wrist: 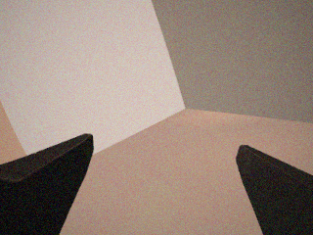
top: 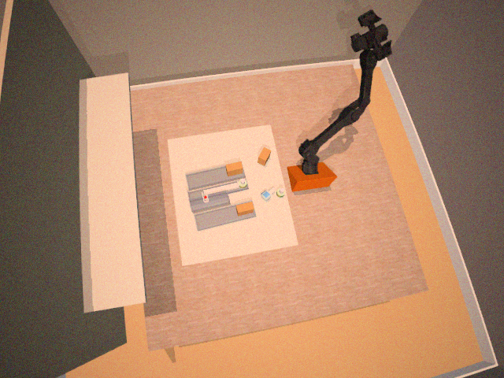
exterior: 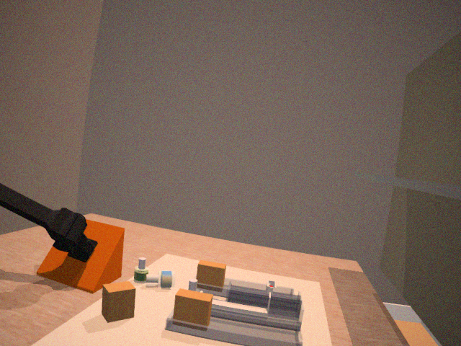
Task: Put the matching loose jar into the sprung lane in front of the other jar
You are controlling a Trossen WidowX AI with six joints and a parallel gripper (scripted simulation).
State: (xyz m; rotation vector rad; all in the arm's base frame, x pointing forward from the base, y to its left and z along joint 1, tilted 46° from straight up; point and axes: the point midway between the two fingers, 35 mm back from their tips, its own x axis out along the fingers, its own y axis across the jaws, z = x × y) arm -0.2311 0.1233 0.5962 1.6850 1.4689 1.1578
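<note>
A grey rack (top: 220, 195) with three lanes lies on the pale mat. A jar with a green band (top: 242, 183) stands at the front end of the middle lane; in the exterior view only its grey cap (exterior: 192, 285) shows. A small white piece with a red mark (top: 205, 198) sits further back in the rack. A loose green jar (top: 279, 192) stands upright on the mat, also in the exterior view (exterior: 141, 271). A blue jar (top: 265, 195) lies on its side beside it. My gripper (top: 372, 34) (wrist: 167, 148) is raised high, far from them. It is open and empty.
Orange boxes (top: 234, 168) (top: 244, 208) sit at the front of the two outer lanes. A loose orange box (top: 264, 155) stands on the mat near the arm's orange base (top: 311, 176). A long pale shelf (top: 109, 190) runs along the left side.
</note>
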